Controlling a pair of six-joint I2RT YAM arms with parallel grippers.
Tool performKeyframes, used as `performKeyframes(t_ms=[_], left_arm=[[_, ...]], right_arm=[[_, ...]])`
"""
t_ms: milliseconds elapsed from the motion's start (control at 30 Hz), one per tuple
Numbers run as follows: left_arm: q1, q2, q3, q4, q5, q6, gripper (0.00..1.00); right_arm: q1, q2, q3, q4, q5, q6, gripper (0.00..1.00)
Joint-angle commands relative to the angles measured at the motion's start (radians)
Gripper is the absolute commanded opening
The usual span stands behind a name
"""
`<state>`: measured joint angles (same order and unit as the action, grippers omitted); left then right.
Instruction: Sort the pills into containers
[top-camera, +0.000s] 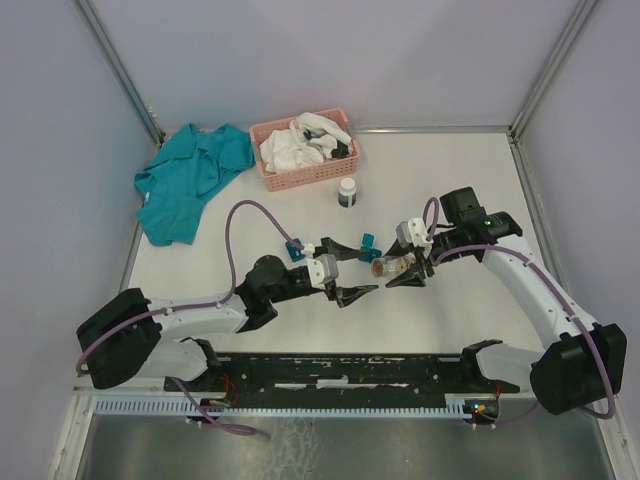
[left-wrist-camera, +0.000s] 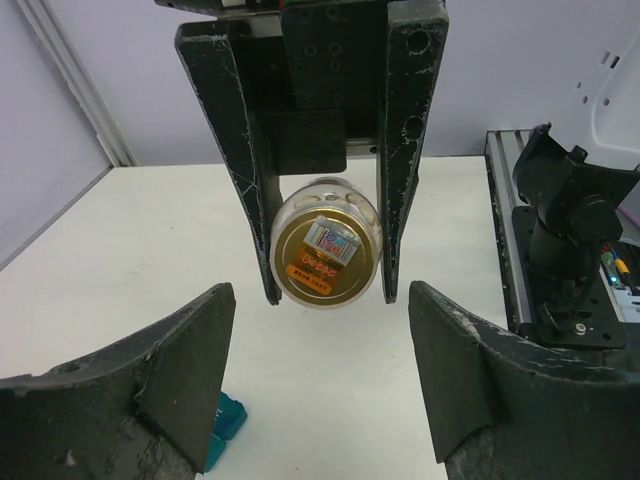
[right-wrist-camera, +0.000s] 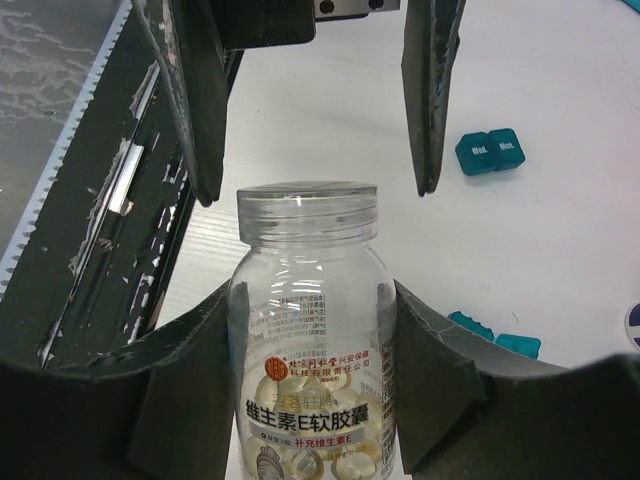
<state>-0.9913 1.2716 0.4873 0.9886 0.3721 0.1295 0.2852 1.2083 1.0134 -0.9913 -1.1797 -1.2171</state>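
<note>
My right gripper (top-camera: 407, 266) is shut on a clear pill bottle (top-camera: 388, 267) and holds it on its side above the table. Pale yellow pills (right-wrist-camera: 300, 460) fill the bottle's (right-wrist-camera: 312, 330) lower part, and its clear lid (right-wrist-camera: 307, 212) is on. My left gripper (top-camera: 350, 272) faces the lid end, open, with nothing between its fingers (right-wrist-camera: 195, 110); the lid sits level with their tips. In the left wrist view the bottle (left-wrist-camera: 325, 250) shows end-on beyond my left gripper (left-wrist-camera: 320, 380). Two teal containers (top-camera: 293, 250) (top-camera: 368, 242) lie on the table behind the grippers.
A small white bottle with a dark label (top-camera: 347, 192) stands behind the containers. A pink lattice basket (top-camera: 290, 178) with white cloth in it sits at the back. A teal garment (top-camera: 190, 185) lies at the back left. The black base rail (top-camera: 350, 372) runs along the near edge.
</note>
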Motion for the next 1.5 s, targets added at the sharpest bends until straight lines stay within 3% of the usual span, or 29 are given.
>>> performKeyframes(t_ms=[0, 400, 900, 1233, 1333, 1467], left_arm=[[-0.019, 0.026, 0.067, -0.034, 0.016, 0.058, 0.76], [-0.038, 0.032, 0.109, -0.102, -0.056, 0.045, 0.76], [-0.042, -0.011, 0.106, -0.08, -0.115, -0.077, 0.75], [-0.042, -0.003, 0.129, -0.107, -0.11, -0.125, 0.66], [-0.042, -0.003, 0.136, -0.108, -0.112, -0.151, 0.5], [-0.042, -0.005, 0.165, -0.171, -0.156, -0.225, 0.16]], right_arm=[[-0.004, -0.01, 0.027, 0.016, -0.041, 0.004, 0.03], [-0.004, -0.016, 0.027, 0.016, -0.044, 0.003, 0.03], [-0.004, -0.007, 0.026, 0.016, -0.039, 0.003, 0.03], [-0.005, -0.008, 0.027, 0.016, -0.039, 0.003, 0.03], [-0.004, -0.006, 0.026, 0.016, -0.035, 0.003, 0.03], [-0.004, -0.002, 0.024, 0.065, -0.006, 0.069, 0.02]])
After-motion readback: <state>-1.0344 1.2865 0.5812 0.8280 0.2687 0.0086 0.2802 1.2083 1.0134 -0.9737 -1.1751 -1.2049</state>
